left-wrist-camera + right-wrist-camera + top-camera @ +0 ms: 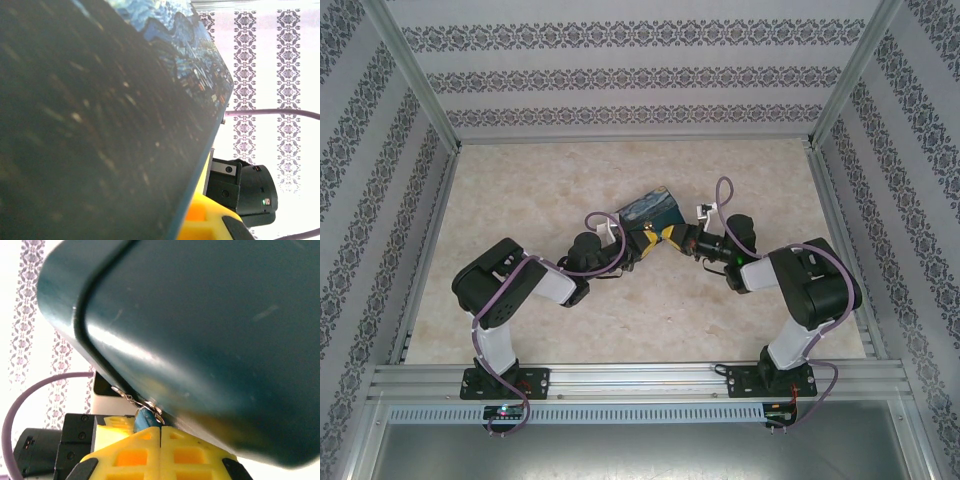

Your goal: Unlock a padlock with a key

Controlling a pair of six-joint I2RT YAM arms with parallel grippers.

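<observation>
My right pincer has its yellow fingers pressed together, with no gap between them. Just at their tips sits the padlock, its shackle at the edge of the box. Beyond, my left pincer is against the box; it is nearly shut.

Two arms, left arm and right arm; two grippers, left gripper and right gripper; one night-sky box; one blue padlock.

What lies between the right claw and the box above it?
The right wrist view shows the blue padlock there, hung at the edge of the box, just above the shut right claw.
</observation>
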